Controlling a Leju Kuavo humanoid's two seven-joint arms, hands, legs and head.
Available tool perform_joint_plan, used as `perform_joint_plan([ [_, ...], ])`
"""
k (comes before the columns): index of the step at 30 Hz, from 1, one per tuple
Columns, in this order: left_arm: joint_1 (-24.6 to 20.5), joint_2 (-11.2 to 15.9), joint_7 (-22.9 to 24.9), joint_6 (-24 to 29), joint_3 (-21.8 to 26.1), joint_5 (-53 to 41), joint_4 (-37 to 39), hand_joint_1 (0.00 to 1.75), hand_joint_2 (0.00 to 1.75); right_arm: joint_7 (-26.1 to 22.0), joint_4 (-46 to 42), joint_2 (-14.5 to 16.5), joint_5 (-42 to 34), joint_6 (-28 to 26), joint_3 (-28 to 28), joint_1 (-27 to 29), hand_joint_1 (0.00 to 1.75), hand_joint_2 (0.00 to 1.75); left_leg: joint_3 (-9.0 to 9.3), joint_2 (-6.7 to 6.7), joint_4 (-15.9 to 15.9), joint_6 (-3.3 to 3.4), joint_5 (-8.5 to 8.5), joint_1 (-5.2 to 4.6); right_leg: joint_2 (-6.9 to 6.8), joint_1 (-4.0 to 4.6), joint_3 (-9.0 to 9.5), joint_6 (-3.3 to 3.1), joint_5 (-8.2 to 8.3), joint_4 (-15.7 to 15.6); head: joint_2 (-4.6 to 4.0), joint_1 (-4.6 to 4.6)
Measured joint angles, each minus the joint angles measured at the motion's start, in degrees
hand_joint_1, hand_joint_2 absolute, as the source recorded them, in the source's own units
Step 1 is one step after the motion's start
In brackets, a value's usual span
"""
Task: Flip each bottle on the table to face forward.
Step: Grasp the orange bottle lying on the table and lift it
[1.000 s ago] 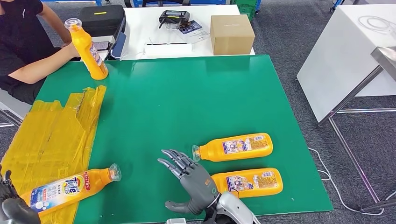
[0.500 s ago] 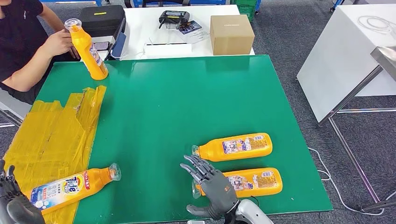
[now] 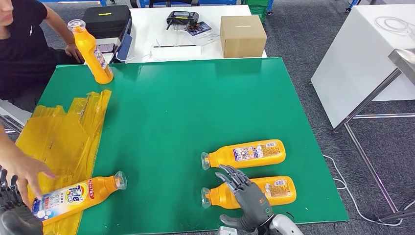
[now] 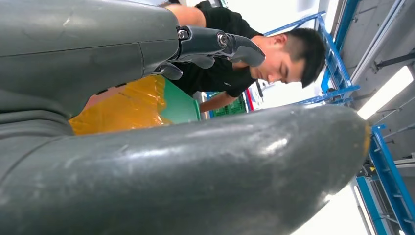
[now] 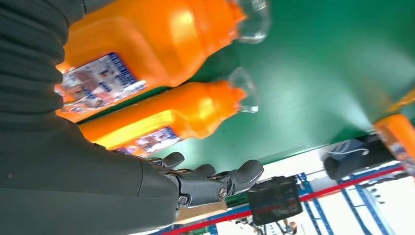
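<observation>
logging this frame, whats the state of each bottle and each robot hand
right robot hand: open, over the nearest bottle
left robot hand: open, holding nothing
nearest bottle: lying down
middle bottle: lying down
left bottle: lying, front label up
far bottle: upright

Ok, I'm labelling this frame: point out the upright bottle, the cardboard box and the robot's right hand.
upright bottle (image 3: 93, 51), head view, on its orange body below the cap.
cardboard box (image 3: 242, 35), head view, middle of its top and front.
right hand (image 3: 248, 197), head view, back of the hand above the nearest lying bottle.
</observation>
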Motion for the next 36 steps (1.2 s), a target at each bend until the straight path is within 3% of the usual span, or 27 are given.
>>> perform_joint_plan([
  [19, -1.1, -0.2, 0.3, -2.9, 0.6, 0.9, 0.7, 0.00, 0.00, 2.8, 1.3, -3.0, 1.2, 3.6, -3.1, -0.2, 0.00, 1.75, 0.00, 0.00, 0.0, 0.00, 0.00, 0.00, 0.00, 0.00, 0.00, 0.00, 0.00, 0.0, 0.00, 0.00],
  [36, -2.7, -0.2, 0.5, -7.0, 2.3, 3.5, 2.2, 0.00, 0.00, 6.4, 1.5, -9.5, 1.0, 7.3, -4.2, 0.3, 0.00, 1.75, 0.00, 0.00, 0.0, 0.00, 0.00, 0.00, 0.00, 0.00, -0.01, 0.00, 0.00, 0.0, 0.00, -0.02],
])
